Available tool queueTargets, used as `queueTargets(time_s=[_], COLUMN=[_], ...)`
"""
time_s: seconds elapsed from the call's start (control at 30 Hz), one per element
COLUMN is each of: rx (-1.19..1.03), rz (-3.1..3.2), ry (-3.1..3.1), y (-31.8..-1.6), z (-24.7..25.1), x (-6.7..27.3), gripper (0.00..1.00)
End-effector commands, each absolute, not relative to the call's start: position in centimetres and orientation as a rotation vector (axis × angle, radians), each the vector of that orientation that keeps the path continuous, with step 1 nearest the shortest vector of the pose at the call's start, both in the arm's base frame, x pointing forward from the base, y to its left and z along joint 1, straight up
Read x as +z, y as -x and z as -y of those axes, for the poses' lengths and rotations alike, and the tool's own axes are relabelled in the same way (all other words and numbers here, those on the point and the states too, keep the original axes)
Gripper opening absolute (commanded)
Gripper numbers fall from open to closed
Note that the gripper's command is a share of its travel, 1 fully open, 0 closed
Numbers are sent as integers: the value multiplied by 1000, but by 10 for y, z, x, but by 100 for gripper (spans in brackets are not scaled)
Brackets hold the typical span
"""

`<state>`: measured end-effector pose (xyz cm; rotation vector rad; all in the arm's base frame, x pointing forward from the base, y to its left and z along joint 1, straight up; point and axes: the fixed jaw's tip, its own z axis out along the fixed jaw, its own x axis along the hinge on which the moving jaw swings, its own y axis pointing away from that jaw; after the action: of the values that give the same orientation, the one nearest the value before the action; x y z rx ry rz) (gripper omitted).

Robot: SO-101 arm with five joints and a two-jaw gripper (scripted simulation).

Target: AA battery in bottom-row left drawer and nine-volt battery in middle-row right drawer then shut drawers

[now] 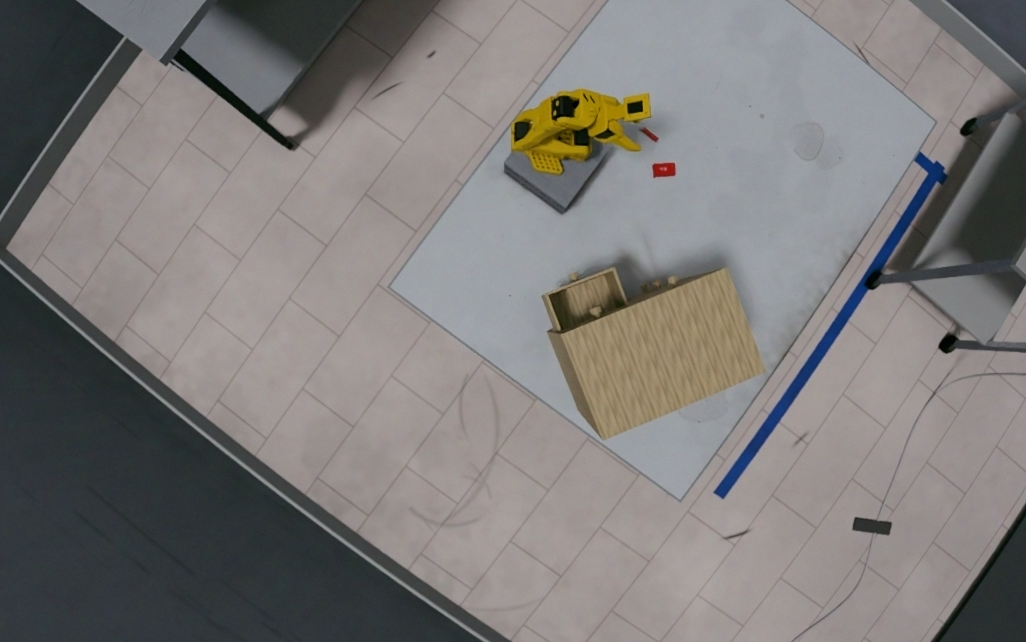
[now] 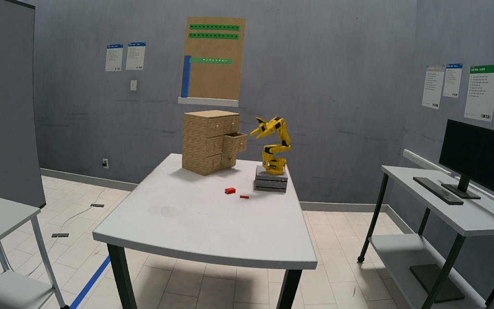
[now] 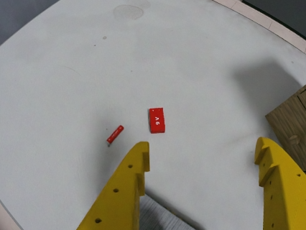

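Wrist view, AA battery (image 3: pixel 115 134) lying diagonally, nine-volt battery (image 3: pixel 156 120) flat beside it

chest (image 1: pixel 658 355): light wood grain, matt | table (image 1: pixel 756 227): smooth pale grey, matt (faint ring stains) | arm (image 1: pixel 563 124): yellow plastic, slight sheen | base block (image 1: pixel 556 185): grey, possibly brushed metal | nine-volt battery (image 3: pixel 156 120): red, smooth

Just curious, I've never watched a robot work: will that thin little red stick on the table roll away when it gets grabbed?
Probably, if nudged sideways: the AA battery looks round and slim, lying flat on the table. It seems stiff. Being so thin, it may slip between the open tool fingers.
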<state>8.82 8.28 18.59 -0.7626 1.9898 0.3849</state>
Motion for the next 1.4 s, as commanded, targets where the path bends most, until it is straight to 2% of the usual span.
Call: queueTargets(time_s=[0.0, 0.6, 1.0, 1.07, 1.37], rx=[384, 262, 155, 155, 64], rz=[-2027, -2365, -2613, -2613, -2797], ry=[776, 922, 1032, 1032, 1116], y=[-93, -142, -172, -172, -180], z=[-88, -129, -154, -154, -161], x=[187, 155, 95, 95, 33], gripper=[30, 30, 30, 30, 30])
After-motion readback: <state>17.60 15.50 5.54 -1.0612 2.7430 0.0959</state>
